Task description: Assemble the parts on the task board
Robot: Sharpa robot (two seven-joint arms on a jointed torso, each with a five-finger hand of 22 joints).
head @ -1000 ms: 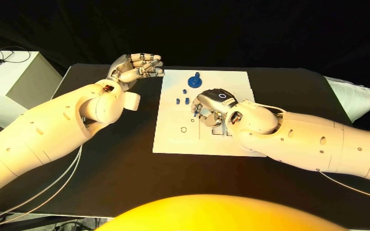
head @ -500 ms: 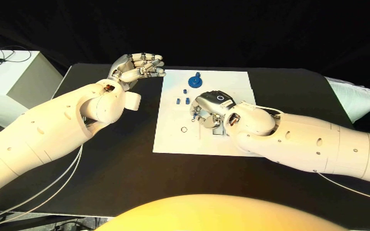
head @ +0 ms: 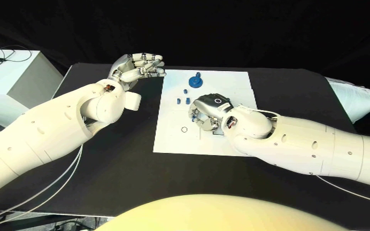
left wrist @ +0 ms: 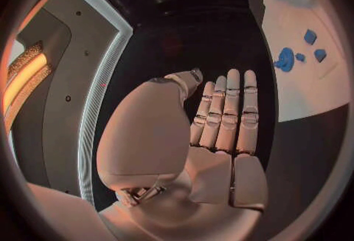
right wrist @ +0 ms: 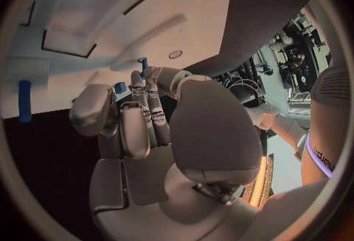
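we judge assembly early: the right robot hand (head: 207, 112) works fingers-down on the task board (head: 174, 137), its hold unclear, the left robot hand (head: 139, 68) hovers curled and empty beside it, and loose blue parts (head: 195, 81) remain unplaced.

right hand (head: 208, 112) on task board (head: 174, 135)

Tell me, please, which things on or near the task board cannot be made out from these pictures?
- Head view: the right robot hand covers the middle of the task board; whatever lies beneath it is hidden.
- Right wrist view: small blue parts sit at the fingertips; whether they are held cannot be told.
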